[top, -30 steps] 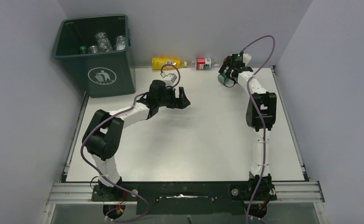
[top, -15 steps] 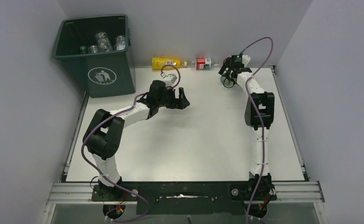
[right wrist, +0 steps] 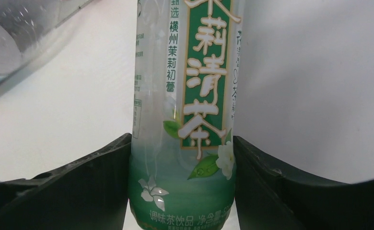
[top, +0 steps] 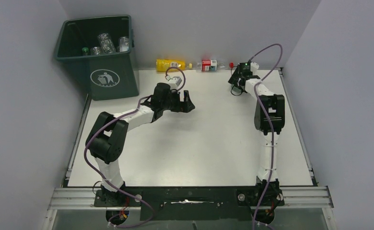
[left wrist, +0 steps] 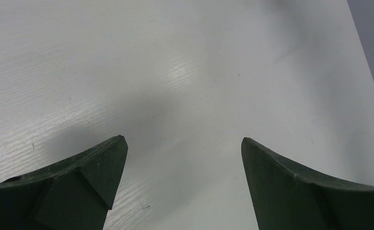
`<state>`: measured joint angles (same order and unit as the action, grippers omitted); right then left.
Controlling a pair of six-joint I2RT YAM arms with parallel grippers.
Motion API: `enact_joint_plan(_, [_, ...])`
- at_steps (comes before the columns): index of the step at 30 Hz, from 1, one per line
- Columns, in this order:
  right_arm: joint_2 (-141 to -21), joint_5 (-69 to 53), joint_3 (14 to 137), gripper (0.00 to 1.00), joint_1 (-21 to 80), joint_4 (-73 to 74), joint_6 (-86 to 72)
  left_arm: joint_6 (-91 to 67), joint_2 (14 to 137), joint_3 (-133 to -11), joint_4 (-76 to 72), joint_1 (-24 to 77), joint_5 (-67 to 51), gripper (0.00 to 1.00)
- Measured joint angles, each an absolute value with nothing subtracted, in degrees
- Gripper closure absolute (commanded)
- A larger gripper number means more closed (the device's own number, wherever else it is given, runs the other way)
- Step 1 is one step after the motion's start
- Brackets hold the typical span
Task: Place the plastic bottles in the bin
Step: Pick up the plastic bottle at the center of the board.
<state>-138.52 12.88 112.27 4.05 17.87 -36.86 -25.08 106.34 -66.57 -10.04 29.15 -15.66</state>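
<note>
Contact noted at the far right of the worktop [top: 199,143]: right fingers [right wrist: 79,187] pressed both flanks of the green-labelled bottle [right wrist: 185,96], low on its body, its long axis running straight ahead between them; lying or standing, we could not tell. Left fingers [left wrist: 70,187] stood wide apart over bare worktop, holding nothing. The bin [top: 101,76] sat at the far left corner, well apart, left arm between. We judged the carry must pass leftward over the yellow bottle [top: 170,63] and red-labelled bottle [top: 209,65] by the wall
</note>
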Motion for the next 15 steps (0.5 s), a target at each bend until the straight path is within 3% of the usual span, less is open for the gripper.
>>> enact_joint_plan(5, [-132.7, 12.9, 102.5, 0.41, 4.1, 15.7, -36.9, -25.5, 106.3, -66.6, -10.0, 29.3, -15.7, 0.1])
enact_joint_plan(15, [-108.7, 13.6, 69.3, 0.43, 4.1, 10.7, -38.1, -27.0, 104.0, -64.8, -8.8, 30.4, -15.7, 0.1])
